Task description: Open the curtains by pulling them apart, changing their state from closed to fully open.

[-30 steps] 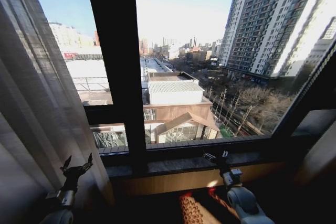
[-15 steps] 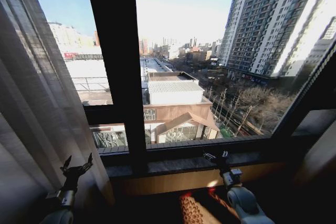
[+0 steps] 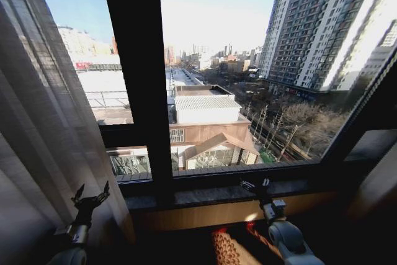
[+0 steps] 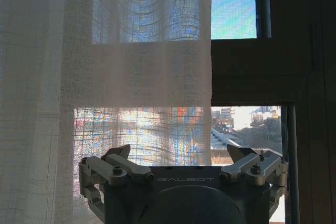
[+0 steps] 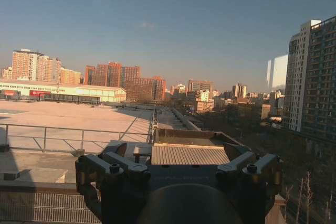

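- The curtains (image 3: pixel 43 110) hang gathered left of the dark window post (image 3: pixel 139 79).
- The left gripper (image 3: pixel 90 198), fingers spread wide and empty, sits low before the sheer fabric.
- Right of the post, the right gripper (image 3: pixel 255 185) gapes wide at the sill (image 3: pixel 205 195), holding nothing.

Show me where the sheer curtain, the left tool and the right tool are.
sheer curtain (image 4: pixel 147 77), left wrist view, on its pleated fabric.
left tool (image 3: pixel 90 194), head view, between its open fingertips.
right tool (image 3: pixel 255 184), head view, between its open fingertips.
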### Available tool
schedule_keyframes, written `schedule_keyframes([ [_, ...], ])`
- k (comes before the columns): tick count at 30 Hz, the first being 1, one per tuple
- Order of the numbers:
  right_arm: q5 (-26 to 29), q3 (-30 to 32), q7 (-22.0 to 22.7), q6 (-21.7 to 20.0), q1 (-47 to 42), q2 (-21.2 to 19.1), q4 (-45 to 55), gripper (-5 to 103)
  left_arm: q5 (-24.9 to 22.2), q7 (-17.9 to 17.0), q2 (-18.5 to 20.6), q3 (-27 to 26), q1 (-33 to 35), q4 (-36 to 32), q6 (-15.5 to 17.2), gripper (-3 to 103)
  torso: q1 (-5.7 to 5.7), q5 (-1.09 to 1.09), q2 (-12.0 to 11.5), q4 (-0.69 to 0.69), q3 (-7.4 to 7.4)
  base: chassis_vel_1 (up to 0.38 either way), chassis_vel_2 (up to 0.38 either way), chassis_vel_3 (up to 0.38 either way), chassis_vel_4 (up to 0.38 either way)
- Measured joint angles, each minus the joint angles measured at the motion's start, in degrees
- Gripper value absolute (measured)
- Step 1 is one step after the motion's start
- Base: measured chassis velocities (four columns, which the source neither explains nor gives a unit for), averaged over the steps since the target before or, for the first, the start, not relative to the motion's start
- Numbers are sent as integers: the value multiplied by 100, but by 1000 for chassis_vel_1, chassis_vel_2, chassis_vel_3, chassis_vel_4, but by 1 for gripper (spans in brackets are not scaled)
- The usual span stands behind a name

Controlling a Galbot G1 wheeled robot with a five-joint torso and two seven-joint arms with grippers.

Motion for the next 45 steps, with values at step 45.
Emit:
schedule_keyframes([
  [45, 0, -1, 1, 0, 1, 1, 1, 100, 633, -524, -59, 1675, -960, -299, 1386, 100, 1, 2, -1, 0, 0, 0, 0, 0, 0],
])
